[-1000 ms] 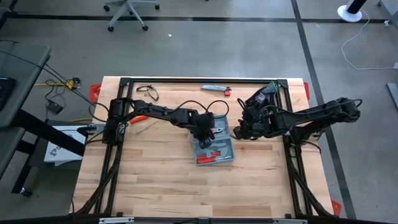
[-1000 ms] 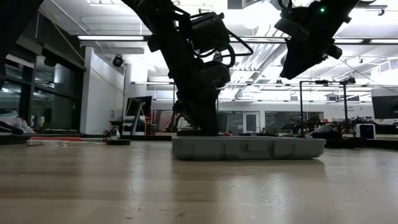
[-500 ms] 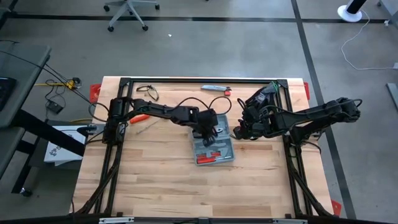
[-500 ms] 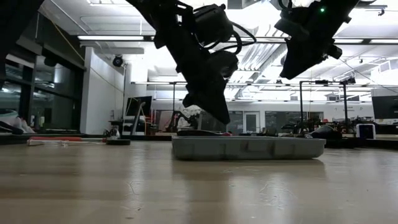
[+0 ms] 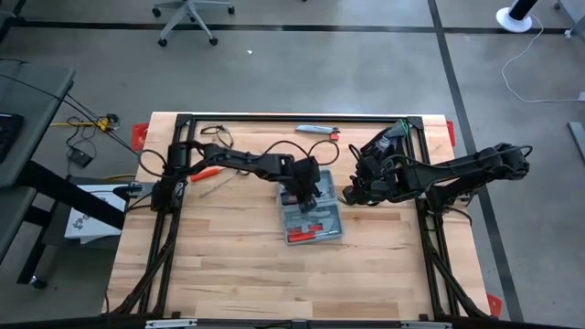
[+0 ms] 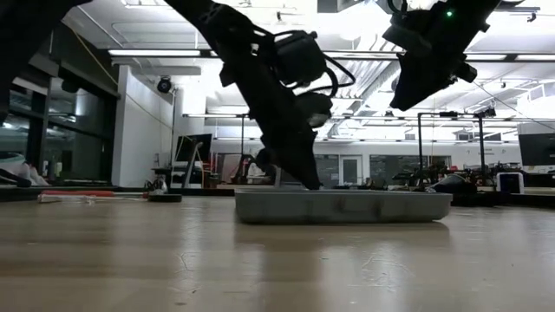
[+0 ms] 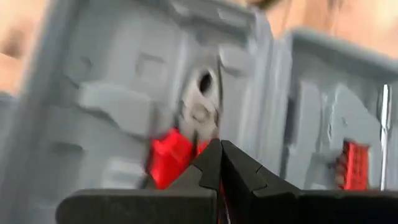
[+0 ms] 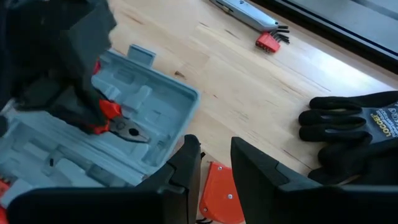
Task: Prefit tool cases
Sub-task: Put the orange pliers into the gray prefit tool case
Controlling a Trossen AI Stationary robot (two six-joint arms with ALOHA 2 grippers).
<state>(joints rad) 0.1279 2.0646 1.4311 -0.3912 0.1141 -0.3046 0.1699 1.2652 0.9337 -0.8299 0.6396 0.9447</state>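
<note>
We see the left gripper (image 5: 312, 194) down at the open tool case (image 5: 313, 216), about as low as it was a second ago; its fingers (image 7: 214, 168), parted a second ago, are now pressed together over the red-handled pliers (image 7: 180, 146) lying in a recess. In the low view the arm leans at a slant into the tray, and the case sits very slightly shifted on the table
</note>
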